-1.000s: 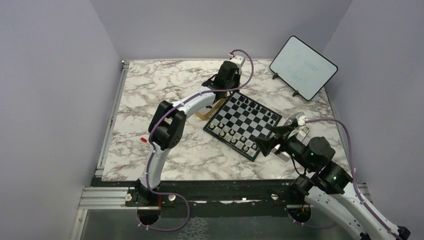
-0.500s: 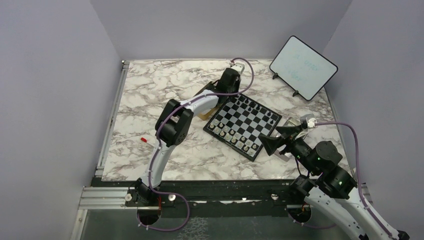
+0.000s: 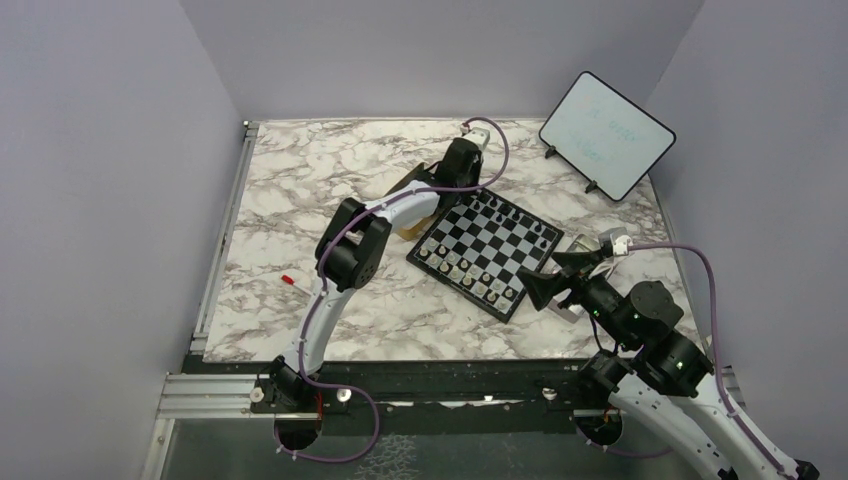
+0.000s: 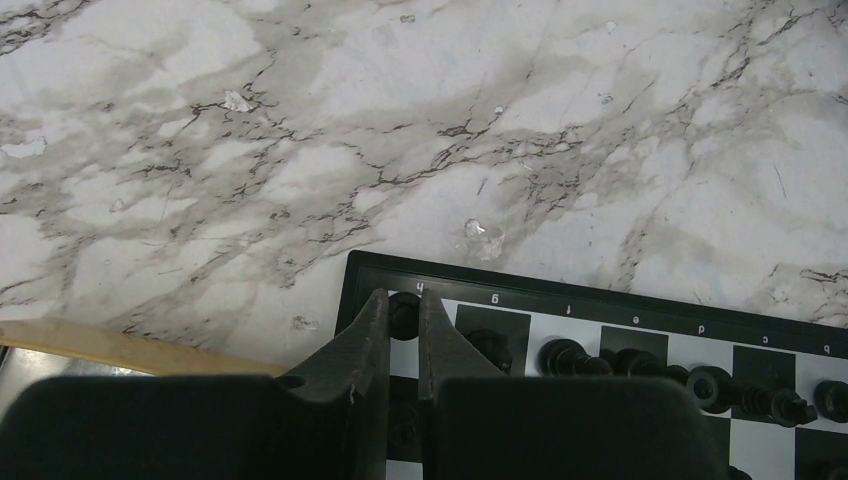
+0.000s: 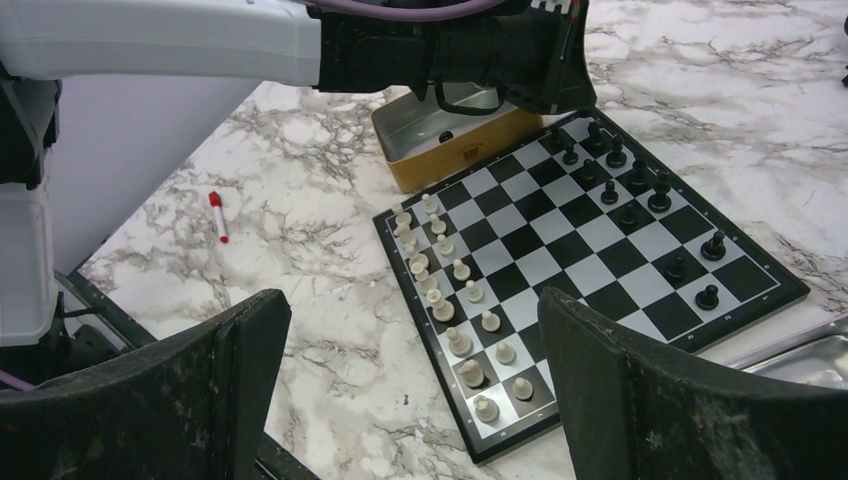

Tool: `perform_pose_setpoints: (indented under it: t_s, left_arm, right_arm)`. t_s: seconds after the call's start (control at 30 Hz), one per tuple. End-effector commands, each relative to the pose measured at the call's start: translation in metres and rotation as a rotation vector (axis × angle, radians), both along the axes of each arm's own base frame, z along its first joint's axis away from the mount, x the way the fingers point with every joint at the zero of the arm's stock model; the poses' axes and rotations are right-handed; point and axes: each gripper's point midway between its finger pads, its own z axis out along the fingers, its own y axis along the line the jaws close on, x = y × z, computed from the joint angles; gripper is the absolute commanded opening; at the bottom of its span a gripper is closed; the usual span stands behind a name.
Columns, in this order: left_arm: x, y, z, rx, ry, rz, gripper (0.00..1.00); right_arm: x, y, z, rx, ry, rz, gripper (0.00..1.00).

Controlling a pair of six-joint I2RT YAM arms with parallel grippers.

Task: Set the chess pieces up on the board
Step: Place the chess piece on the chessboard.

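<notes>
Left end effector point(image 4: 402, 298) pinching black chess piece point(image 4: 404, 318) at board point(image 4: 600, 300) corner, right end effector point(image 5: 412, 300) wide, empty

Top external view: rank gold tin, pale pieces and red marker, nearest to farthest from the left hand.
1. Gold tin, right beside the left hand.
2. Pale pieces, along the near side of the board.
3. Red marker, far off to the left.

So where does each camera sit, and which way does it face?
Top external: fixed above and behind the arms, looking down on the table and the board; both arms show.
Left wrist: on the left arm, looking down at the board's corner; the left gripper pinches a black piece.
Right wrist: on the right arm, facing across the board; the open right gripper shows.
Shared: all see the board.
</notes>
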Motion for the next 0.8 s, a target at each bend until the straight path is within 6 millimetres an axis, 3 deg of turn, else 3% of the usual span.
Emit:
perform_pose_setpoints:
  t_s: [0.0, 0.77]
  left_arm:
    - [0.005, -0.009, 0.003, -0.021, -0.022, -0.009, 0.11]
    - [-0.004, -0.005, -0.006, -0.021, 0.029, 0.009, 0.12]
  right_arm:
    - [0.003, -0.007, 0.018, 0.004, -0.050, -0.033, 1.00]
    - [0.004, -0.013, 0.008, 0.002, -0.048, -0.062, 1.00]
